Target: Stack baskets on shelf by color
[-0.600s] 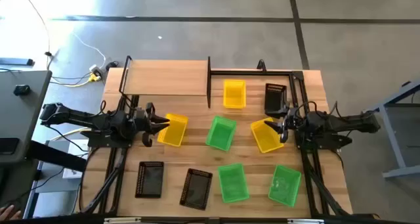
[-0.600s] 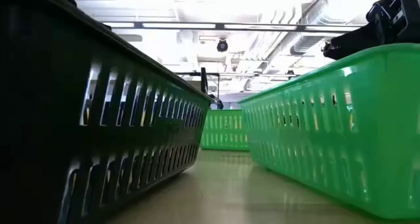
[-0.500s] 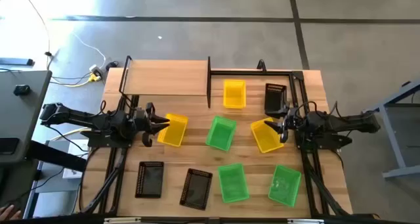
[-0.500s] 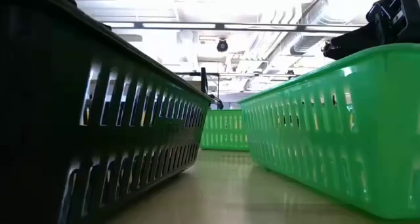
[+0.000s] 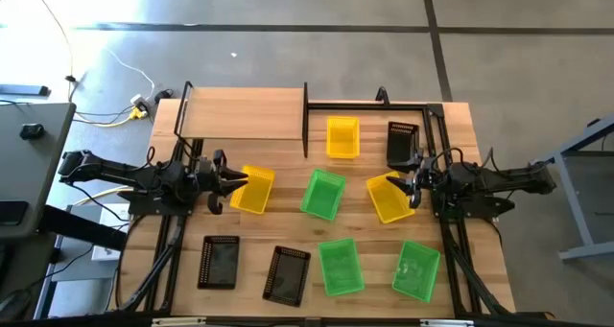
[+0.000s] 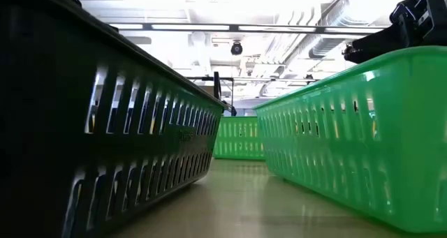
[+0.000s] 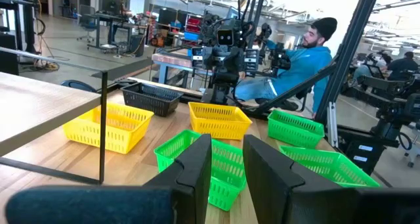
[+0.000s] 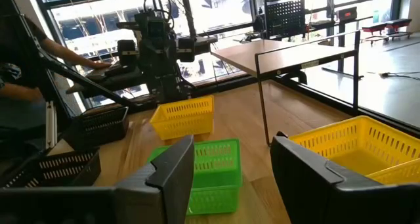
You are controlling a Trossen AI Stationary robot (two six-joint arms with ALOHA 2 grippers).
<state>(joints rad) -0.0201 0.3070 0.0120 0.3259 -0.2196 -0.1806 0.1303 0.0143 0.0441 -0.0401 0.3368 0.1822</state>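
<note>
Yellow, green and black baskets lie spread over the plank table, each resting on its base. The shelf (image 5: 245, 113) stands at the far left with nothing on its board. My left gripper (image 5: 238, 180) is open at the left end of a yellow basket (image 5: 253, 190), which its wrist view does not show. In that view a green basket (image 7: 197, 159) shows beyond the fingers of the left gripper (image 7: 226, 168). My right gripper (image 5: 413, 185) is open at the right end of another yellow basket (image 5: 388, 198). Nothing lies between the fingers of the right gripper (image 8: 233, 165).
A third yellow basket (image 5: 342, 137) and a black one (image 5: 403, 143) sit at the far side, right of the shelf. Two black baskets (image 5: 221, 262) and two green ones (image 5: 341, 267) line the near edge. A seated person (image 7: 295, 60) is behind the right arm.
</note>
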